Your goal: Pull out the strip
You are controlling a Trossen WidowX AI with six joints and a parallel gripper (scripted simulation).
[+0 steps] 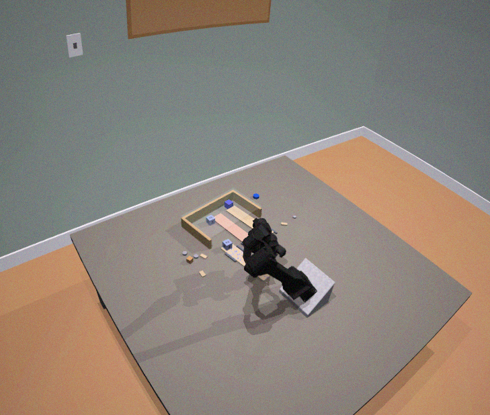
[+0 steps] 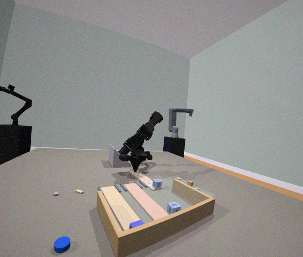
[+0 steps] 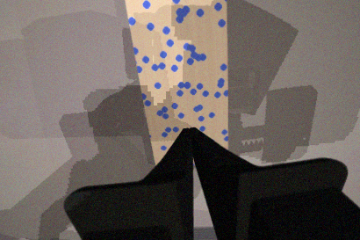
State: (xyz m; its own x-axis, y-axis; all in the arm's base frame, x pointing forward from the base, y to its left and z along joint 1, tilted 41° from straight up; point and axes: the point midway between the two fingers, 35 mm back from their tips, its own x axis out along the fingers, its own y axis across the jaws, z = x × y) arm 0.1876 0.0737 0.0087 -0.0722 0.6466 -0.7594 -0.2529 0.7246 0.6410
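Pressing its clenched, empty black claw (image 3: 192, 133) onto the blue-dotted tan strip (image 3: 184, 57), dragging the labelled pale-blue cube (image 2: 156, 183) from twelve o'clock.
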